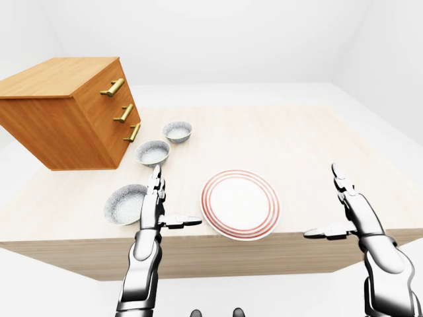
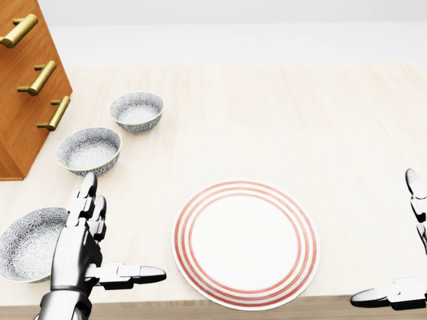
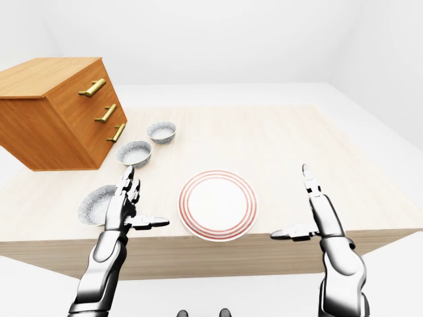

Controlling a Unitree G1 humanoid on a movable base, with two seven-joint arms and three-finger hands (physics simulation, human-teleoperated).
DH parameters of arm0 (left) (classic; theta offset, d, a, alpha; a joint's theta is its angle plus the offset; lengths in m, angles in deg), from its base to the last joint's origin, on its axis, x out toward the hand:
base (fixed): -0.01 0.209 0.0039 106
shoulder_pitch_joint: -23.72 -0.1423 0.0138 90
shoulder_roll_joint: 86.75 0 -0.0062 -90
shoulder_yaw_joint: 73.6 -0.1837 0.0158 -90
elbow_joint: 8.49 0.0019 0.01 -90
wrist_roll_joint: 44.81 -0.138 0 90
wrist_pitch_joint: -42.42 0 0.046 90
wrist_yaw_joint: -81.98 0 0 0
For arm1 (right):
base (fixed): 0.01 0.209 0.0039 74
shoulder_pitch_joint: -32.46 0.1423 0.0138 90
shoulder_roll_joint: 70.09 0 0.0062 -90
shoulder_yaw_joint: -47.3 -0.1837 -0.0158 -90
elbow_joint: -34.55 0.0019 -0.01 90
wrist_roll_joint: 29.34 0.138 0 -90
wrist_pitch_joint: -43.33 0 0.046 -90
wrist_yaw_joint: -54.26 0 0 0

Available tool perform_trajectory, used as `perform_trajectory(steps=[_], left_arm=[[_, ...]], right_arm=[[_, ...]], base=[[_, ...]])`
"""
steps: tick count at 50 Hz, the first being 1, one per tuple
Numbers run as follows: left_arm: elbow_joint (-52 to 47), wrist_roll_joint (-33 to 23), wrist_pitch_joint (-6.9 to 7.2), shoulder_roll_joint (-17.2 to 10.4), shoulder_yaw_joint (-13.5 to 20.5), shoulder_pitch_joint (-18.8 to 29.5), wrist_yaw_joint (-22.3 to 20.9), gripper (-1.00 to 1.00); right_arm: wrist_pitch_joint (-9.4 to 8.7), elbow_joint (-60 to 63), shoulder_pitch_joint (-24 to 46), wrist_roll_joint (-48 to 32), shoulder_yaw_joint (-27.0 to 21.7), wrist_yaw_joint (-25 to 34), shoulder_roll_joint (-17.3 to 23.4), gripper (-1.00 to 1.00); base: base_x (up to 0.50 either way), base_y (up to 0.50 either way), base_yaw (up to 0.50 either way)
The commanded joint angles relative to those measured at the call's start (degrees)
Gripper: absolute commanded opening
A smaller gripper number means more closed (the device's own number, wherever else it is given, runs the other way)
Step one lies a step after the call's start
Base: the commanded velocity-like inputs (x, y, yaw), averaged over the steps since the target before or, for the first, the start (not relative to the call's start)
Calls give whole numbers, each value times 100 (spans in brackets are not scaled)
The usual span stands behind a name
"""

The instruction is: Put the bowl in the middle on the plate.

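Three patterned grey bowls lie in a slanted row at the left of the head view: the smallest bowl point(image 2: 137, 111) highest, the middle bowl point(image 2: 89, 150) below it, and the widest bowl point(image 2: 30, 243) lowest. A white plate point(image 2: 245, 243) with red rings sits at bottom centre, with nothing on it. My left hand point(image 2: 123, 227) is open between the widest bowl and the plate, fingers pointing up toward the middle bowl, holding nothing. My right hand point(image 2: 385, 237) is open at the right edge, well clear of the plate.
A wooden chest of drawers point(image 2: 27, 87) with brass handles stands at the upper left, close beside the bowls. The table's near edge point(image 2: 267, 310) runs just under the plate. Pale bare tabletop point(image 2: 300, 120) stretches above and right of the plate.
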Motion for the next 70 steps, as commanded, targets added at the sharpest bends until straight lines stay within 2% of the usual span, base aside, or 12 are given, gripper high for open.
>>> perform_trajectory(steps=[1,12,18,25,32,36,43,44,51,57,63,70], left_arm=[[-53,-20,43,4,-7,-19,2,100],[228,7,-131,-20,41,80,-13,100],[354,16,-224,-30,55,114,-19,100],[-102,-13,106,6,-11,-21,18,100],[-262,-21,220,20,-33,-72,29,100],[-126,-13,138,13,-14,-22,25,100],[-208,-14,202,14,-23,-41,29,100],[-205,-12,199,13,-20,-40,27,100],[181,10,-81,-11,35,70,6,100],[193,6,-93,-12,27,68,10,100],[62,-9,-10,-3,4,22,20,100],[137,-10,-62,-8,17,41,17,100]], right_arm=[[294,-730,-262,65,-546,-85,64,100],[985,-1976,-199,160,-526,-535,310,100],[985,-2270,-214,202,-540,-709,445,100],[985,-2439,-225,77,-555,-901,535,100],[985,-2375,-253,47,-579,-890,515,100],[985,-2432,-249,1,-628,-901,585,100],[358,-1263,-289,-181,-928,-274,566,100],[178,-962,-323,-222,-986,-106,529,100],[248,-920,-333,-327,-1057,22,365,100],[248,-1002,-261,-280,-1088,41,413,100],[-1,-694,-256,-193,-1106,209,378,100],[-15,-269,-129,-100,-1136,122,283,100]], base=[[0,0,0],[0,0,0],[0,0,0],[0,0,0],[0,0,0],[0,0,0],[0,0,0],[0,0,0],[0,0,0],[0,0,0],[0,0,0],[0,0,0]])
